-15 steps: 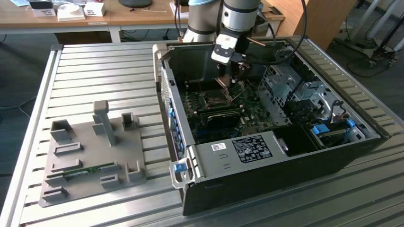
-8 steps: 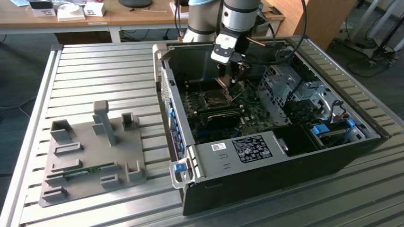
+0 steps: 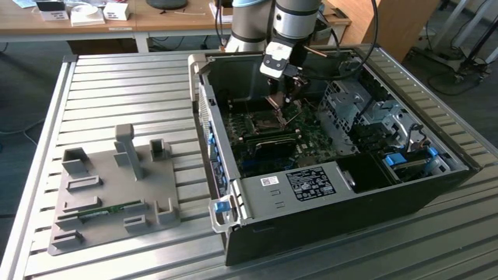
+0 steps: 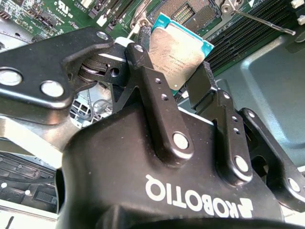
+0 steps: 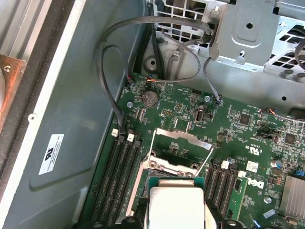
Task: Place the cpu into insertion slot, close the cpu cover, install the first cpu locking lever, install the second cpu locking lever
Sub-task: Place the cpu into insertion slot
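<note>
Arm and gripper (image 3: 286, 111) reach into the open computer case (image 3: 233, 198) in the exterior view. In the second wrist view, we see its fingers (image 4: 155, 90) pinched on the cpu (image 4: 180, 50) by opposite edges. In the first wrist view, the cpu hangs over the insertion slot (image 5: 171, 171), the cpu cover (image 5: 183, 136) raised; seating, cover and both levers remain, we judge.

Cpu (image 4: 181, 47): flat square chip, silvery top, green edge. Pinched at two opposite edges by the gripper (image 4: 175, 59), tilted, held clear above the board. In the first wrist view it (image 5: 176, 206) hangs just short of the insertion slot (image 5: 172, 167).
Insertion slot: square, dark centre, metal rim, unfilled, between black memory slots.
Cpu cover (image 5: 183, 136): thin silvery frame, swung up open at the slot's far edge.
</note>
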You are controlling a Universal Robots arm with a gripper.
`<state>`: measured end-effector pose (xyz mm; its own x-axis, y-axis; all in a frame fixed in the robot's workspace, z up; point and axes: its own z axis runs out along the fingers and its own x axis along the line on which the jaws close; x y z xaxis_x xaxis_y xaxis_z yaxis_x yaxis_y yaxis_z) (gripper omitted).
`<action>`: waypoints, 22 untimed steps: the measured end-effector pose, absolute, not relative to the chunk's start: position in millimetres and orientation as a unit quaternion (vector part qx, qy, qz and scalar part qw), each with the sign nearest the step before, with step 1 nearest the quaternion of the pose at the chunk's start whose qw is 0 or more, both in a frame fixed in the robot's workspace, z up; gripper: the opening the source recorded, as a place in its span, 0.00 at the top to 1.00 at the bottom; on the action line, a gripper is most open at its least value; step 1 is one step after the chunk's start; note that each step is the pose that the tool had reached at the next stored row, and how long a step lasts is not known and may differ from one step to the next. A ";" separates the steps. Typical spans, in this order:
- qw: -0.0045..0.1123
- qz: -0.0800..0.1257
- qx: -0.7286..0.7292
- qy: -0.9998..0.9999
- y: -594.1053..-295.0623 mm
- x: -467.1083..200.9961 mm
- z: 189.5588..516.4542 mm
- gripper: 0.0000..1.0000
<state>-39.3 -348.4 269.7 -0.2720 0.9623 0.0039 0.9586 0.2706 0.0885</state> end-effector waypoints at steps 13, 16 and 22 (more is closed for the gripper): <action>0.027 0.035 0.645 0.763 -348.4 -39.3 269.4 0.46; 0.028 0.035 0.658 0.752 -348.4 -39.3 269.4 0.46; 0.028 0.034 0.667 0.743 -348.4 -39.3 269.4 0.46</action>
